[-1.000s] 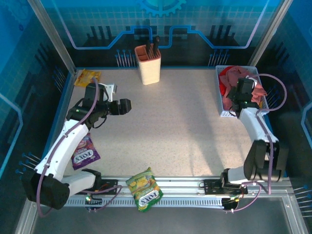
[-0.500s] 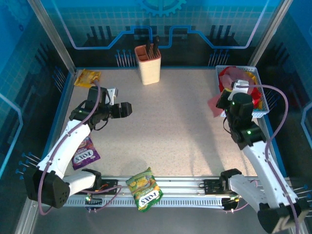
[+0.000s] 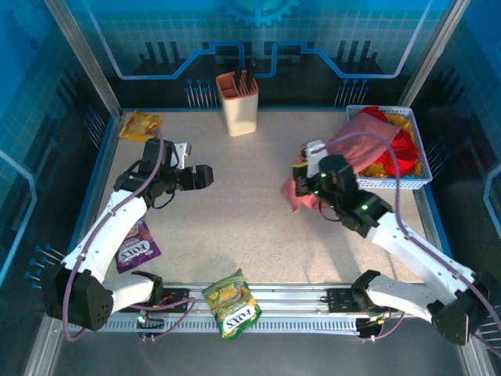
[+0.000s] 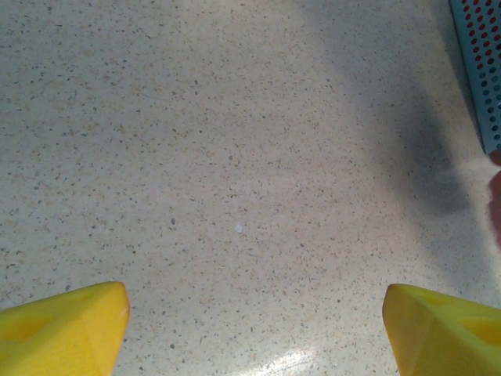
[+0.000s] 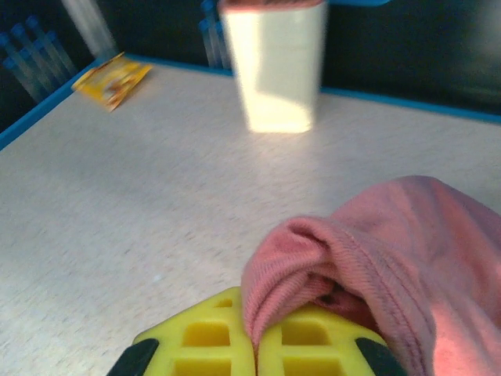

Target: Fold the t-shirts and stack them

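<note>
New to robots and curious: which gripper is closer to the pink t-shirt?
Right. The right gripper is shut on the pink t-shirt; the left gripper hangs open, well apart from it.

The left gripper [image 4: 254,333] hangs over the pale speckled table [image 4: 235,157] with its jaws spread wide, one yellow fingertip [image 4: 66,329] poking in at the bottom left corner and its partner at the bottom right, nothing but bare surface between them. Up in the top right corner sits the edge of a blue perforated basket [image 4: 479,70], with a broad dark shadow slanting down the tabletop beside it. At the right edge, just below the basket, a pinkish-red sliver [image 4: 495,200] peeks in, too little of it to tell what it is.
</note>
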